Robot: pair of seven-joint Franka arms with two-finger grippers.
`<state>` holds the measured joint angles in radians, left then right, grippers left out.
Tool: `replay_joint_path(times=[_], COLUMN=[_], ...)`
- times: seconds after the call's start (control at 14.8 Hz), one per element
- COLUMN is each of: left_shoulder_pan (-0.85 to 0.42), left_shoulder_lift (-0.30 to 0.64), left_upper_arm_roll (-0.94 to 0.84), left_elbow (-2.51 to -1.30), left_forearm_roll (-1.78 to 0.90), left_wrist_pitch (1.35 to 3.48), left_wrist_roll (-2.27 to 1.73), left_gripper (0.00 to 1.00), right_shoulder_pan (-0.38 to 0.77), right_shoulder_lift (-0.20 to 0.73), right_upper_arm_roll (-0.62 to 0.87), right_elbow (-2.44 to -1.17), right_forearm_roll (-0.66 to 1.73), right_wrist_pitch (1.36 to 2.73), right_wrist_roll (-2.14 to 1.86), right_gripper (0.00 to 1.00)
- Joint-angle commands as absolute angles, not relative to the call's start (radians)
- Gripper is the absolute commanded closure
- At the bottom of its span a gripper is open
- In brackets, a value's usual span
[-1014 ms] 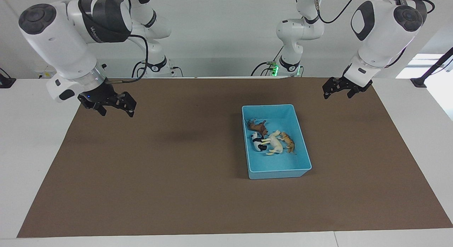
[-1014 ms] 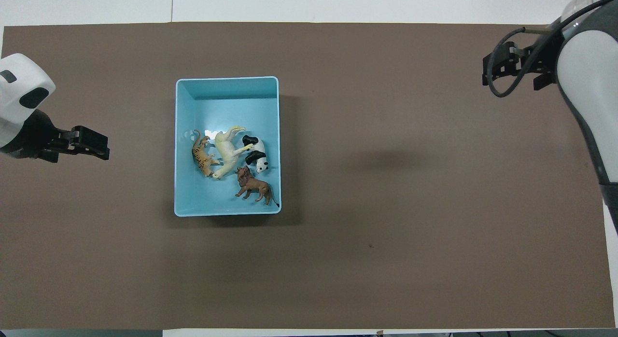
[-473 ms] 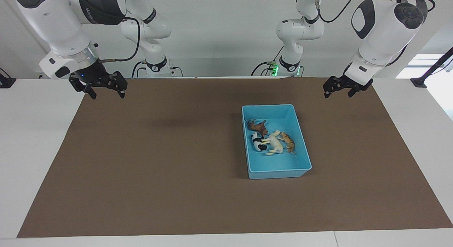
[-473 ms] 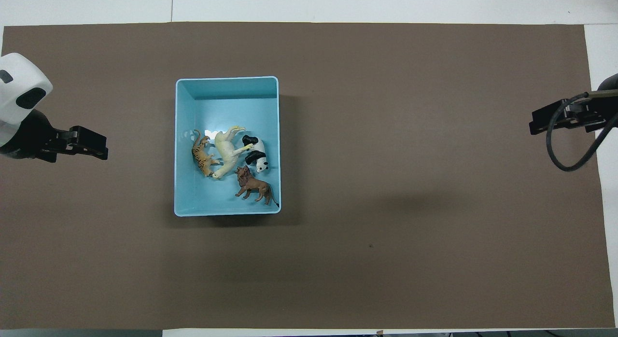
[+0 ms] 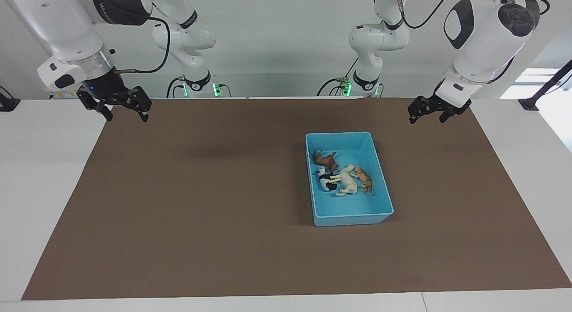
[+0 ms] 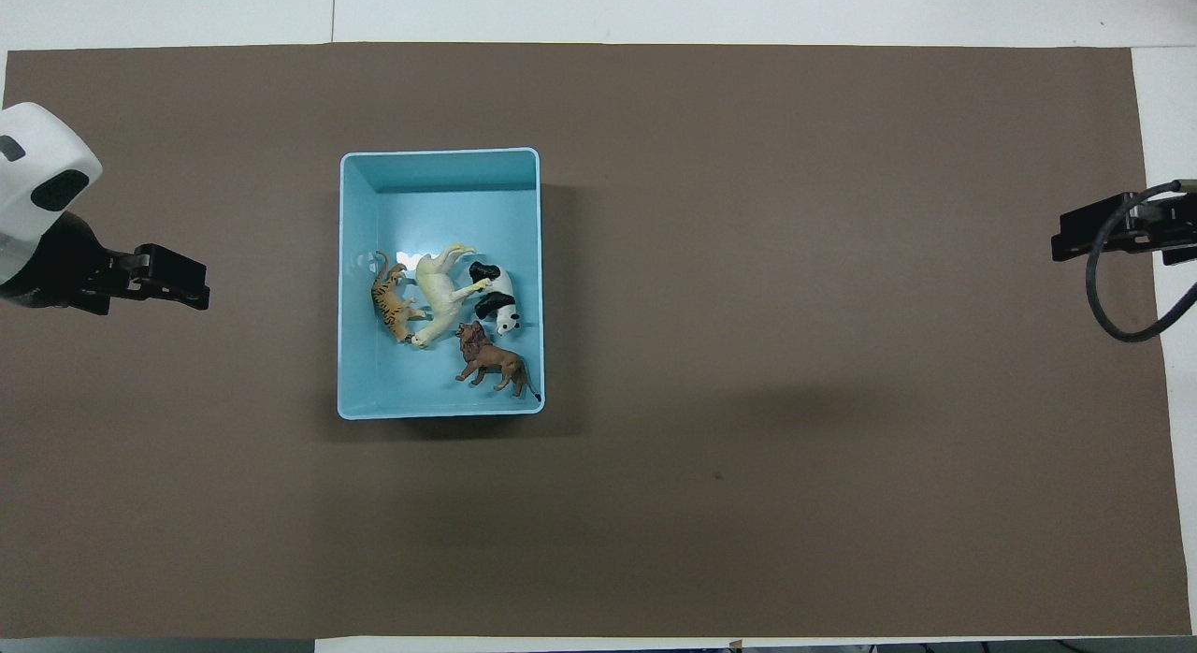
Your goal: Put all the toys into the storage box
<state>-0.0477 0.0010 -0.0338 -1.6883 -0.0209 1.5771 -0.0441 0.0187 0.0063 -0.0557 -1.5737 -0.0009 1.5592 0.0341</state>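
The light blue storage box (image 5: pixel 353 217) (image 6: pixel 439 154) sits on the brown mat, toward the left arm's end of the table. Several toys lie in it, close together. They are an orange striped tiger (image 5: pixel 365 180) (image 6: pixel 393 305), a cream-white horse (image 5: pixel 347 183) (image 6: pixel 438 286), a black-and-white panda (image 5: pixel 325 179) (image 6: pixel 496 299) and a brown lion (image 5: pixel 325 160) (image 6: pixel 491 358). My left gripper (image 5: pixel 425 119) (image 6: pixel 192 288) hangs open and empty over the mat beside the box. My right gripper (image 5: pixel 126 115) (image 6: pixel 1075 241) is open and empty, raised over the mat's side edge at the right arm's end.
The brown mat (image 5: pixel 201 204) covers most of the white table (image 5: pixel 40 169). The arm bases and their cables (image 5: pixel 196 86) stand at the robots' edge of the table.
My right arm has lifted and drawn back toward the robots and the mat's side edge at its own end. The left gripper, the box and the toys have stayed put.
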Motion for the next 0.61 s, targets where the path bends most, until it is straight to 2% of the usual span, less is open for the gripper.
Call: replay_joint_path(times=[0.0, 0.54], left_shoulder_pan=[-0.052, -0.051], left_shoulder_lift=[-0.020, -0.020], left_upper_arm_roll=[-0.026, -0.026], left_elbow=[-1.704, -1.704], left_forearm_roll=[-0.034, -0.034], left_wrist_pitch=[1.572, 1.572], left_wrist_roll=[-0.038, -0.038], left_gripper=[0.00, 0.00], right_shoulder_pan=[0.011, -0.003], right_shoulder_lift=[-0.095, -0.089], right_upper_arm_roll=[-0.044, -0.046], right_elbow=[-1.695, -1.687], right_forearm_roll=[-0.009, -0.003], right_wrist_pitch=[1.571, 1.589], right_wrist_roll=[0.063, 0.055], right_gripper=[0.00, 0.00])
